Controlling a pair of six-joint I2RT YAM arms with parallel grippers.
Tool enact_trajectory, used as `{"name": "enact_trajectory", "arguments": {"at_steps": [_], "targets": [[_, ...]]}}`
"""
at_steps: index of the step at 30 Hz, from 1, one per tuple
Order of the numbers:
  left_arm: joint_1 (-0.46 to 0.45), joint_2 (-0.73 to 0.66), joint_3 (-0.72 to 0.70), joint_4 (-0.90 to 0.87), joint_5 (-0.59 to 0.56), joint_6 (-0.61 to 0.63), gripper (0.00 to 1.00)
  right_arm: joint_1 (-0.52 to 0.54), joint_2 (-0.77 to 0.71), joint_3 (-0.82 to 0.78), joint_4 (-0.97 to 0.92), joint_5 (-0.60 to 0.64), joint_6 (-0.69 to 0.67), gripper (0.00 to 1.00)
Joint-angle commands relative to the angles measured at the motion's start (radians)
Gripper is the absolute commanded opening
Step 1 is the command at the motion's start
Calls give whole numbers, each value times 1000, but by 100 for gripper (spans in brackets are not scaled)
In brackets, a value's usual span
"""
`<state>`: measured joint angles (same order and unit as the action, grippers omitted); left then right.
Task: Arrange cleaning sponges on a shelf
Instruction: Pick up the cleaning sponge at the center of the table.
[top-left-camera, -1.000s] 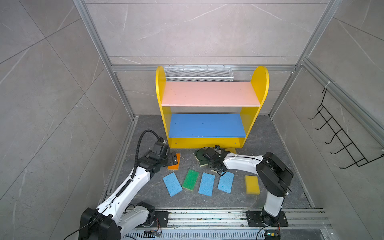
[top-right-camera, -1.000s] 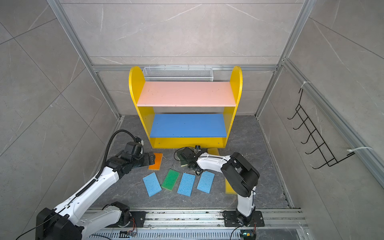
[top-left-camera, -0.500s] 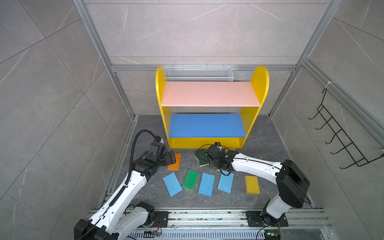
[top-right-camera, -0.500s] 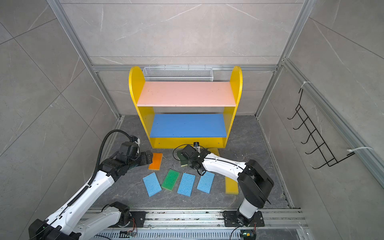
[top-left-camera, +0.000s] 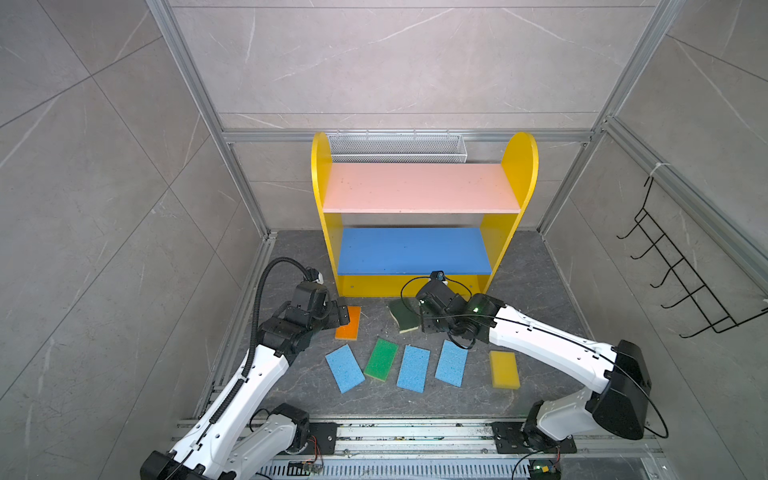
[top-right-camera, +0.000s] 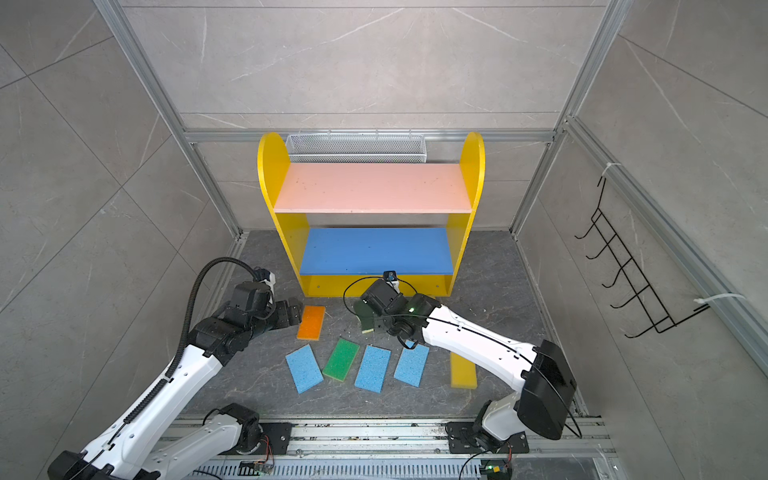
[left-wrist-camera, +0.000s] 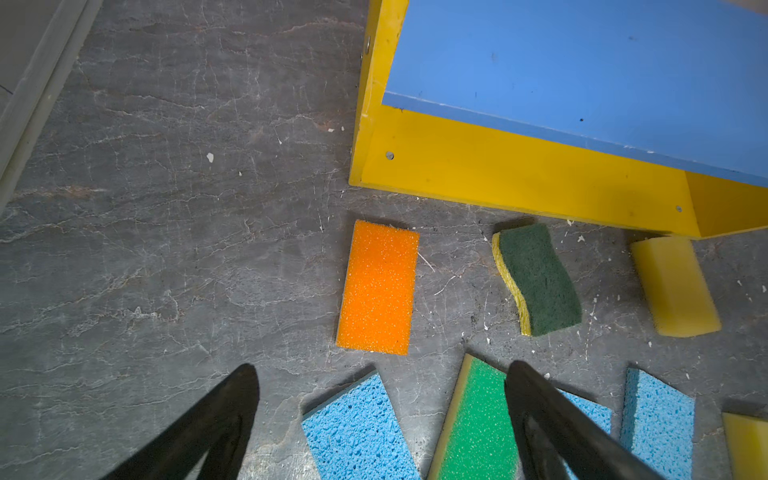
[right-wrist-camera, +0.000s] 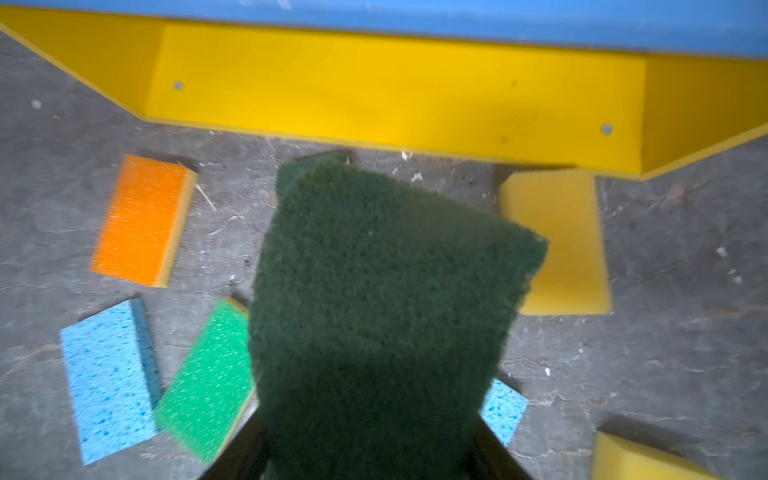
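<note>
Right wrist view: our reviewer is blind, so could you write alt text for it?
A dark green sponge, gripped by the right gripper, fills the centre of the blurred view. On the grey floor lie an orange sponge, a light blue sponge, a bright green sponge and a yellow sponge, in front of the yellow shelf.

The dark green sponge (right-wrist-camera: 374, 291) between the right jaws hides their tips and most of a second green sponge (right-wrist-camera: 309, 161) beyond them. This wrist view is blurred.
</note>
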<state>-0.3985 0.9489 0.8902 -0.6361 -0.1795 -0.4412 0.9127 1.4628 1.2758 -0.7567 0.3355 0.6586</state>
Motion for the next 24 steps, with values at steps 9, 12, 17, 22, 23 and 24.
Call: {"name": "enact_trajectory", "arguments": {"at_steps": [9,12,17,22,23,24], "targets": [[4,-10,76,-48,14,36,95,17,-67,262,-161,63,-147,56],[4,-2,82,-50,18,41,95,19,-65,332,-179,93,-174,56],[4,-1,95,-48,6,52,95,18,-40,469,-218,126,-238,56],[4,11,109,-45,-3,73,95,19,-5,629,-268,143,-310,56],[3,15,110,-44,-3,73,95,19,-2,651,-271,148,-322,57],[4,19,111,-39,-2,75,95,18,4,682,-274,156,-336,57]]}}
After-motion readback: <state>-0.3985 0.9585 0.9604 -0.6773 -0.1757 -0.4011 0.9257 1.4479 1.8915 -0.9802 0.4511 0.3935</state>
